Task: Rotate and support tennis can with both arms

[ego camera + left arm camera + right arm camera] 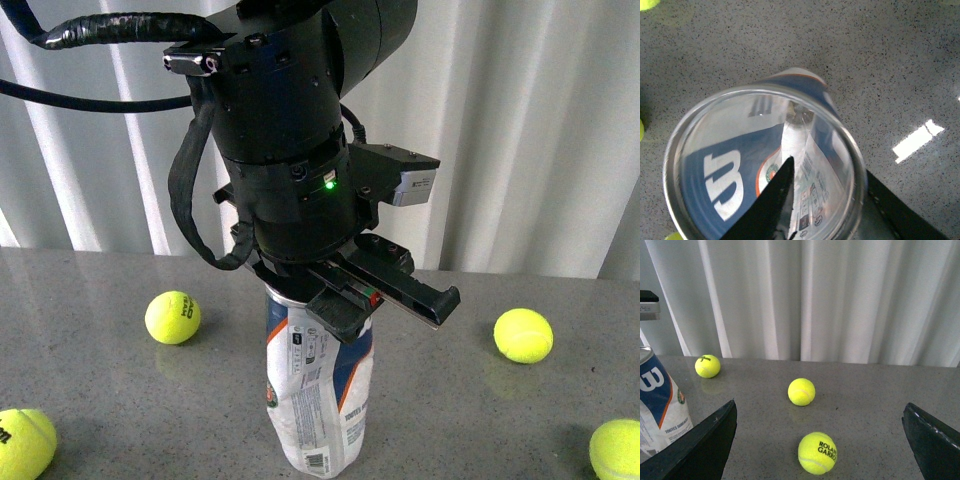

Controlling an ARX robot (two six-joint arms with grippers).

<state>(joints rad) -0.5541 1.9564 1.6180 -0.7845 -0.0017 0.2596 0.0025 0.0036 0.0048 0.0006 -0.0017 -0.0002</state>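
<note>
The tennis can (320, 400) stands upright on the grey table (110, 410), close to the robot. It appears empty, so it is probably light, and being tall it should tip easily. The thin plastic wall is likely to flex and the glossy label to slip, so the metal rim (760, 91) is the stiffest hold. The left gripper (829, 167) straddles that rim, jaws apart, one finger inside and one outside. The right gripper (819, 410) is spread wide and empty, the can just beside one finger. Tennis balls (172, 317) lie around, with a white curtain (520, 120) behind
</note>
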